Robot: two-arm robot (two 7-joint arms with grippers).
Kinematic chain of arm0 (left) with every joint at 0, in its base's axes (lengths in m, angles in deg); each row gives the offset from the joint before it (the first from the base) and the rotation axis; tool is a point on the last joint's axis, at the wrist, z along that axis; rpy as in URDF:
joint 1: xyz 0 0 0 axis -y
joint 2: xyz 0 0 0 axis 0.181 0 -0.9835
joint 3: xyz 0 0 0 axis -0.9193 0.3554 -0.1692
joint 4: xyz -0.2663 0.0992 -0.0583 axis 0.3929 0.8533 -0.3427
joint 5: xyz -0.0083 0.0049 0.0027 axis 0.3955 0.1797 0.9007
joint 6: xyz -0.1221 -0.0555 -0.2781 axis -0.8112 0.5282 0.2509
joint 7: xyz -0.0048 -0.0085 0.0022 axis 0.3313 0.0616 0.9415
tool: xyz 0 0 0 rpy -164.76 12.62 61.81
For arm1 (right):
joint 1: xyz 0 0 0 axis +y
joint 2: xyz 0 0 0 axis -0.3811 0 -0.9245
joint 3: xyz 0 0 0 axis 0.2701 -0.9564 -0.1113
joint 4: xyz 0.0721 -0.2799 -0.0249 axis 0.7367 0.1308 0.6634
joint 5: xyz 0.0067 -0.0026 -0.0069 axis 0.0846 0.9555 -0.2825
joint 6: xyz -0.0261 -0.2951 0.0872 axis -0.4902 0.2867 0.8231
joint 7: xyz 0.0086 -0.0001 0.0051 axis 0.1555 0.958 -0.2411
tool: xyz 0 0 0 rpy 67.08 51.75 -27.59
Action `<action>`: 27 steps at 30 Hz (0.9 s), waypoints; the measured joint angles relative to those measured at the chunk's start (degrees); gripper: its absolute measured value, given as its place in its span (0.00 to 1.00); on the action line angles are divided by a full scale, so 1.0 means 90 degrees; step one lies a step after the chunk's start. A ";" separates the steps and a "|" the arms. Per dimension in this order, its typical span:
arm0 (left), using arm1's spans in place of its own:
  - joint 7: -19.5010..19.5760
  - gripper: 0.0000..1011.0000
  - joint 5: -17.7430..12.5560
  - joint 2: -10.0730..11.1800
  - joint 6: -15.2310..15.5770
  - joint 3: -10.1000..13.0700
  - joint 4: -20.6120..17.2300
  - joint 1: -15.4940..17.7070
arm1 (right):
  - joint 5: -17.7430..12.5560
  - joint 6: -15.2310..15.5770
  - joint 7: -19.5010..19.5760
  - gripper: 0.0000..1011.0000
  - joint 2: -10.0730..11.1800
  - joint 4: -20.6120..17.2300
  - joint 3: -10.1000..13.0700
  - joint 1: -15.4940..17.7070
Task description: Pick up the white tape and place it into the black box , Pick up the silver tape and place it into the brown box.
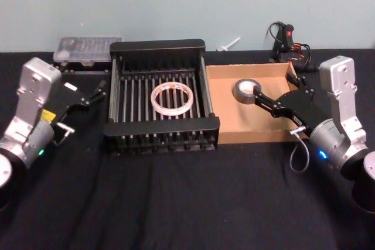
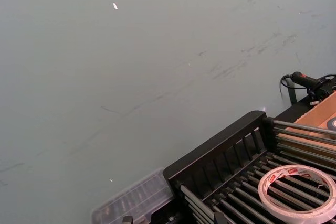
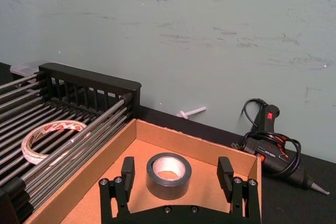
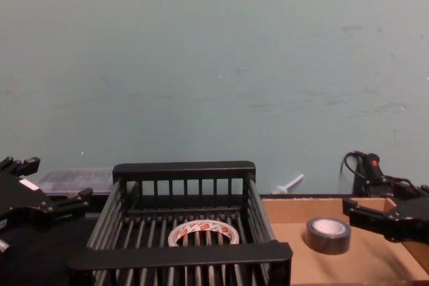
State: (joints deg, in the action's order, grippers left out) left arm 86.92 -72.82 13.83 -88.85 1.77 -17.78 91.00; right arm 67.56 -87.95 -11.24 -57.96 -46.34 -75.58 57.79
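Centre frame, the flat whitish red-marked tape ring lies in the black slatted plastic crate; right of it, the dull grey duct-tape roll rests in the shallow tan cardboard box, so both look delivered. The right gripper, fingers spread, hovers beside that roll; the left gripper, fingers apart, sits at the crate's left.

The white tape bears red printing too small to read.

Left gripper sits at nine o'clock, fingers spread, pointing toward two; right gripper at three o'clock, fingers spread wide, pointing toward ten
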 joint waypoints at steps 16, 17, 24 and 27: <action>0.0000 0.99 0.0000 0.0000 0.0000 0.0000 0.0000 0.0000 | 0.0000 0.0000 0.0000 0.99 0.0000 0.0000 0.0000 0.0000; 0.0000 0.99 0.0000 0.0000 0.0000 0.0000 0.0000 0.0000 | 0.0000 0.0000 0.0000 0.99 0.0000 0.0000 0.0000 0.0000; 0.0000 0.99 0.0000 0.0000 0.0000 0.0000 0.0000 0.0000 | 0.0000 0.0000 0.0000 0.99 0.0000 0.0000 0.0000 0.0000; 0.0000 0.99 0.0000 0.0000 0.0000 0.0000 0.0000 0.0000 | 0.0000 0.0000 0.0000 0.99 0.0000 0.0000 0.0000 0.0000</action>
State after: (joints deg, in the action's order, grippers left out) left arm 86.92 -72.82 13.83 -88.85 1.77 -17.78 91.00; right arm 67.56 -87.96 -11.24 -57.96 -46.34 -75.58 57.79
